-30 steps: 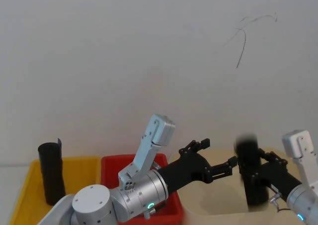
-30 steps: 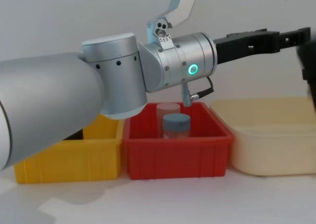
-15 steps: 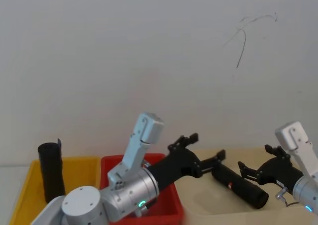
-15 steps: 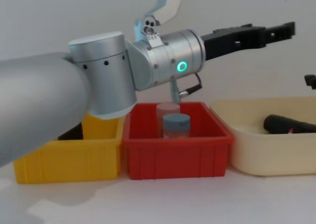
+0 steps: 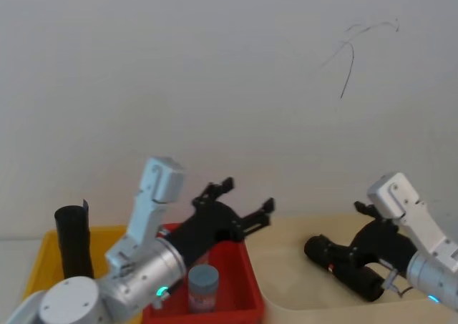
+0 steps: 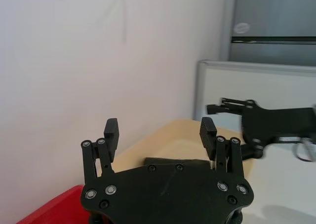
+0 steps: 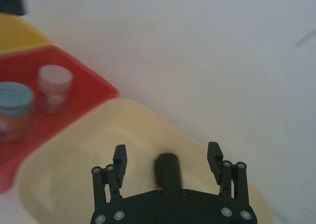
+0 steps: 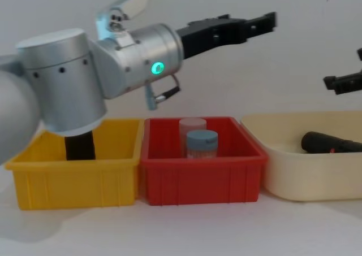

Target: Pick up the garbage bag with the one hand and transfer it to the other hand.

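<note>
White wall [image 5: 215, 66], cream bin [image 8: 294, 177] with garbage bag [image 8: 331, 143] flat; left end effector [image 6: 159, 130], right end effector [image 7: 167, 154] both spread

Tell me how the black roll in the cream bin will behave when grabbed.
Lying on its side, the round black roll will likely roll across the cream bin if nudged. Its even width should suit the open right gripper above it.

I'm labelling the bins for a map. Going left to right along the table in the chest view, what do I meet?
yellow bin holding a standing black roll → red bin holding a blue-lidded jar → cream bin holding the garbage bag, lying on its side
</note>
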